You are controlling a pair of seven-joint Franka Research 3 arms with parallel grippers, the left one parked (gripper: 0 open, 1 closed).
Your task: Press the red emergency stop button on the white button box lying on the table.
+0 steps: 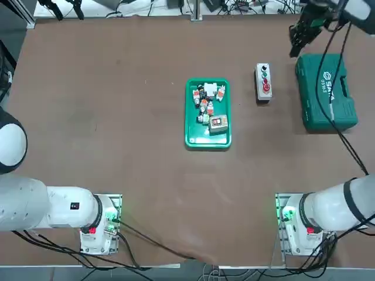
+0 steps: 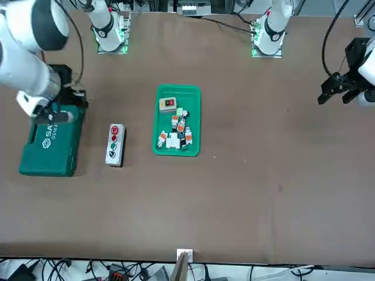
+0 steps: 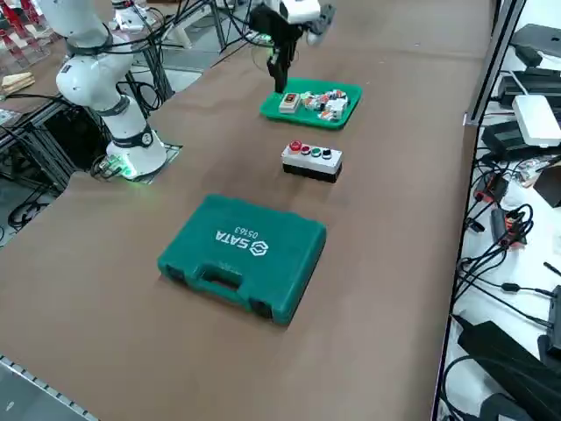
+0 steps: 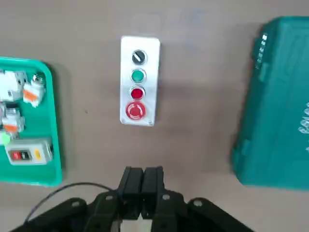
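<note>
Green, the tray (image 1: 191, 126) of small parts sits near the middle of my worktop (image 1: 140, 187). Right of it lies the white button box (image 1: 263, 82), red emergency stop button (image 4: 135, 110) at its near end. My right gripper (image 4: 144, 170) hangs raised, fingers (image 4: 153, 180) pressed together, overhead appearing by the far-left corner of the green SATA case (image 1: 316, 99).

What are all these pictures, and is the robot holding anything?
They show one robot with two arms at a brown table. One picture looks down from above, one from across the table, one from the robot's right side, and one rides on its right wrist. The working right arm's pincer is above the table, pressed shut, holding nothing. Below lie a white button box with a big red button, a green tray of small parts, and a green case.
</note>
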